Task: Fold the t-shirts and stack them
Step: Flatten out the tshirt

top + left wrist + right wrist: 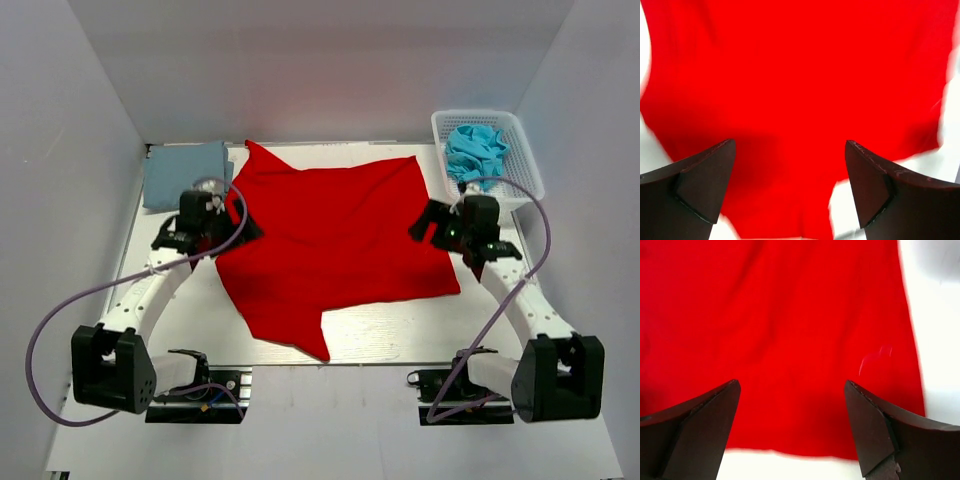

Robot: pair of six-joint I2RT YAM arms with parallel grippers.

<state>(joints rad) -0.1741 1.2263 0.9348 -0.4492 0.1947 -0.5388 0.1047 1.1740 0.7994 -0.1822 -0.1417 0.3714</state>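
the dull grey-blue t-shirt lies folded flat on the table, just beyond the left gripper and to its outer side, close to the wrist. the left gripper's jaws are spread wide with nothing between them. its two dark fingers point inward over the left edge of the bright red t-shirt. in the left wrist view, red cloth fills the gap between the fingers and runs on ahead of them, with bare table showing at both sides. the fingertips do not touch the cloth.

the red t-shirt is spread open between the two grippers. one corner reaches past the left gripper toward the back wall, and another points toward the arm bases.

the right gripper sits at the shirt's right edge, facing inward. its jaws are also released and wide apart, gripping nothing. in the right wrist view, smooth red cloth lies ahead of the fingers, with a hem just under them.

beyond the right gripper, just behind its wrist, the white mesh basket holds the crumpled turquoise t-shirt.
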